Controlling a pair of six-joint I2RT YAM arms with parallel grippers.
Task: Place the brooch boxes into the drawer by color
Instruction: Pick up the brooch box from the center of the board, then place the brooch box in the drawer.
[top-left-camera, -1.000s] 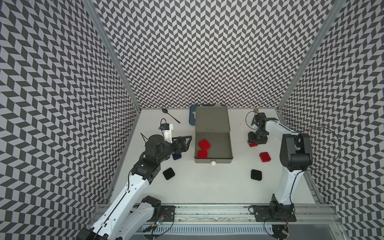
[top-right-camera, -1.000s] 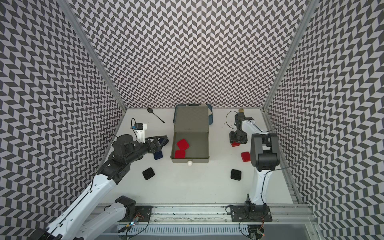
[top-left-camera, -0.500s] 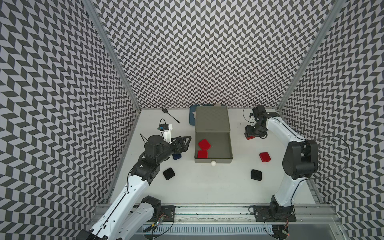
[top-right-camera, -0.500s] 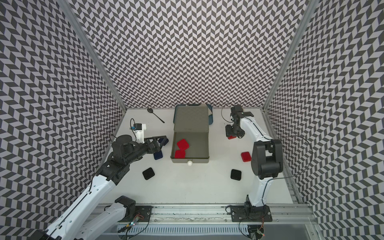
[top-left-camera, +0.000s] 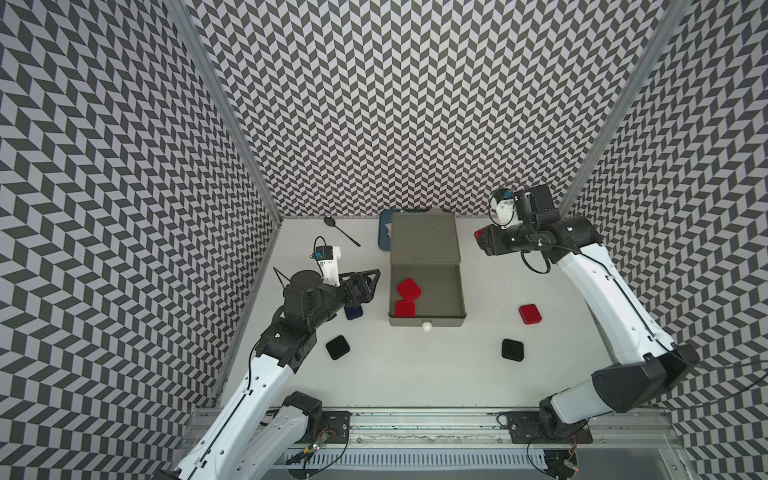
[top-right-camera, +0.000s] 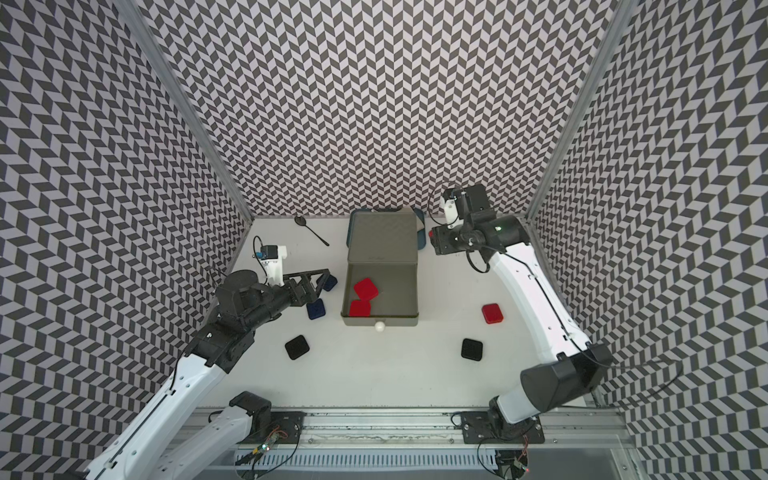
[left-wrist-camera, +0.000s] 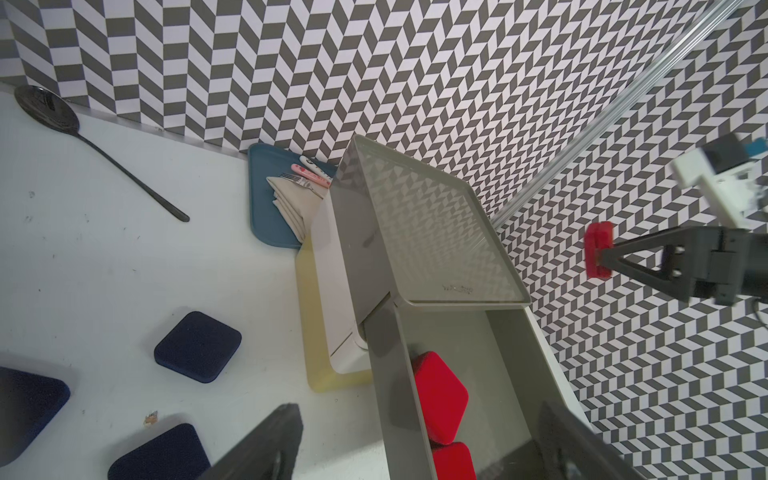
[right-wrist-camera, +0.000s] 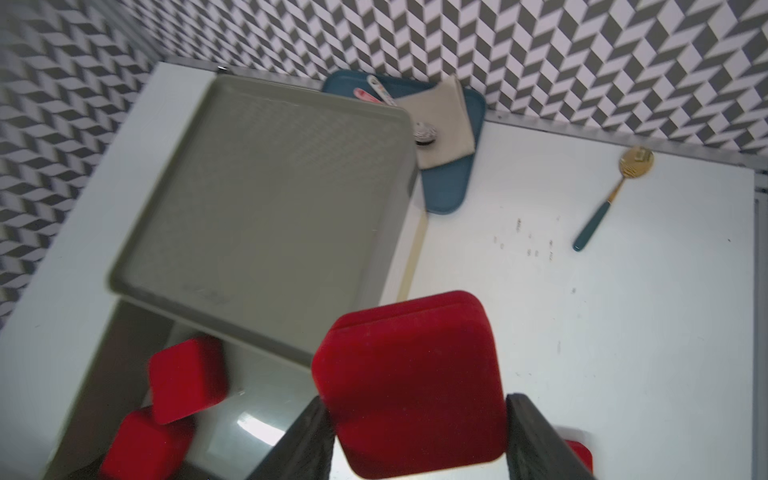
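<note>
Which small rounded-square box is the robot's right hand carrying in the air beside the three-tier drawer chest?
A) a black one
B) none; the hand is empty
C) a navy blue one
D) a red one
D: in the right wrist view the right hand is closed on a red velvet rounded-square box, with one finger on each side of it.

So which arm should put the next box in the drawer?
Right. The right pincer holds a red box, raised near the open drawer with two reds inside. The left pincer is open, empty, by the navy boxes.
</note>
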